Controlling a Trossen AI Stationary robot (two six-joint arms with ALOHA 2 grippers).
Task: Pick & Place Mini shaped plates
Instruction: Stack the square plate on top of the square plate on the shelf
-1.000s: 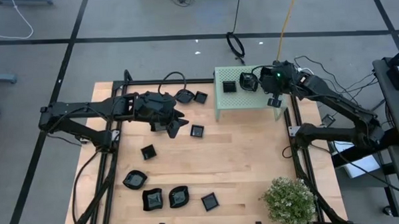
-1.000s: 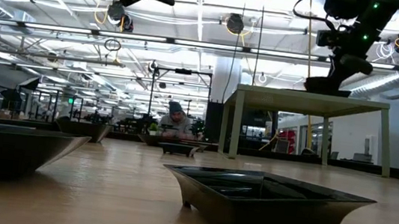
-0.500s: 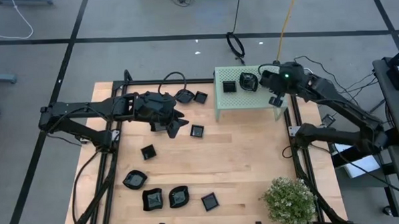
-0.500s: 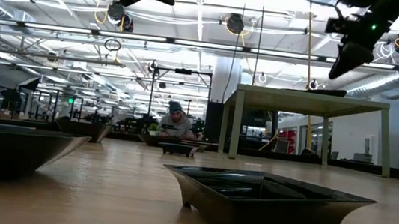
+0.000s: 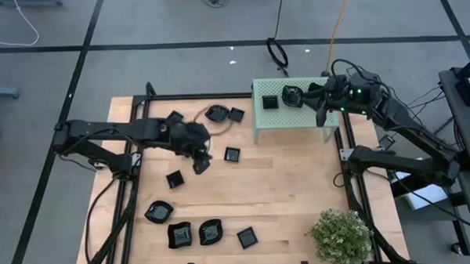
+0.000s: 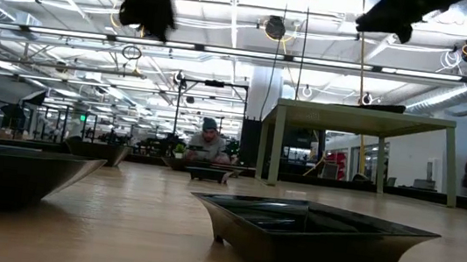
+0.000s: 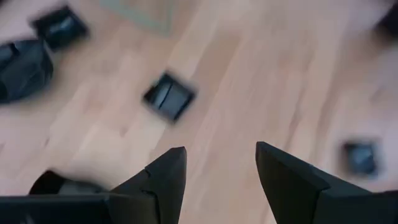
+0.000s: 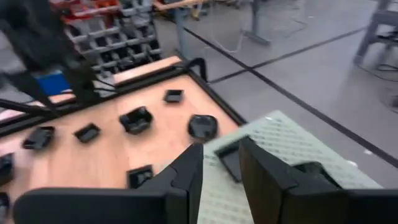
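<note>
Several mini shaped plates lie flat on the wooden table: a square one (image 5: 232,155), another (image 5: 174,179), a group near the front (image 5: 180,234) and three at the back (image 5: 216,113). Two more, a square one (image 5: 271,102) and a rounded one (image 5: 292,95), sit on top of the pale green perforated stand (image 5: 289,121). My left gripper (image 5: 201,163) hangs open above the table, tipped downward, with the square plate (image 7: 169,96) ahead of its fingers. My right gripper (image 5: 316,99) is open and empty, raised over the stand's right part and pointing almost level.
A potted plant (image 5: 340,234) stands at the near right corner. A black frame (image 5: 347,155) borders the table. In the low view a square plate (image 6: 310,232) sits close ahead, and people (image 6: 206,141) are in the room behind.
My right gripper has let go of a plate on top of the stand, risen clear of it and tipped from pointing down to nearly level. My left gripper has sunk a little and tipped its fingers down toward the table.
</note>
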